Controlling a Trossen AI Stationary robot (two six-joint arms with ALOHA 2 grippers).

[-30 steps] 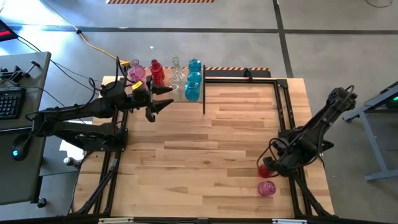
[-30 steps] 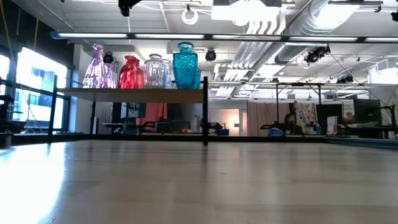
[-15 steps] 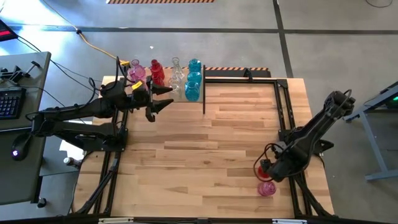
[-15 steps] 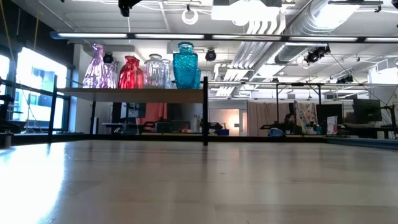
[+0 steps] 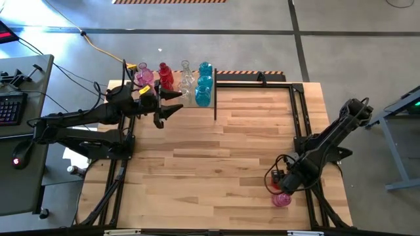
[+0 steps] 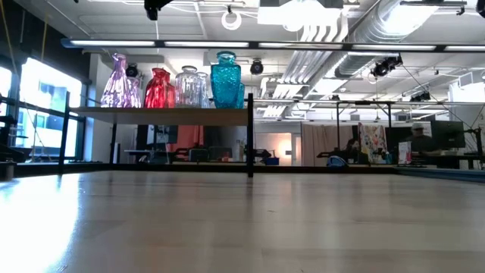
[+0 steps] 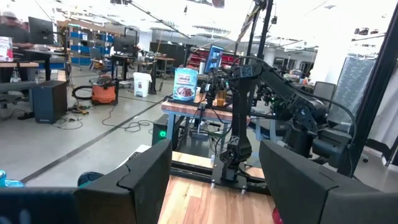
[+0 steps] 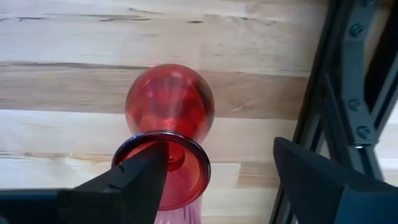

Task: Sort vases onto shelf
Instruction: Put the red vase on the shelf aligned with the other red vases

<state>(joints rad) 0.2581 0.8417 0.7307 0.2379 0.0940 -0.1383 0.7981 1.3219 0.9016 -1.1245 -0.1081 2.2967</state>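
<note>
Pink (image 5: pixel 143 75), red (image 5: pixel 164 76), clear (image 5: pixel 187 78) and teal (image 5: pixel 205 84) vases stand on the shelf (image 6: pixel 167 111) at the table's far left. My left gripper (image 5: pixel 172 108) hangs open just in front of the shelf with nothing between its fingers (image 7: pixel 149 177). Near the table's near right corner my right gripper (image 5: pixel 280 182) points down, open, over a red vase (image 8: pixel 169 106) with a round body and a flared rim. A pink vase (image 5: pixel 281 199) sits on the table just nearer the front edge. My right gripper has one finger (image 8: pixel 124 183) standing in front of one side of the red vase's flared rim (image 8: pixel 186 163), while the other finger is well off to the other side. I cannot tell whether the finger touches the rim.
A black metal frame rail (image 8: pixel 336 93) runs along the table's right side, close beside the red vase. Bare plank tabletop (image 5: pixel 216 151) fills the middle. A desk with a keyboard (image 5: pixel 10 108) stands beyond the table's left edge.
My right gripper has come down and moved a little toward the table's near edge, closing in on the red vase from above. The vases have kept their places.
</note>
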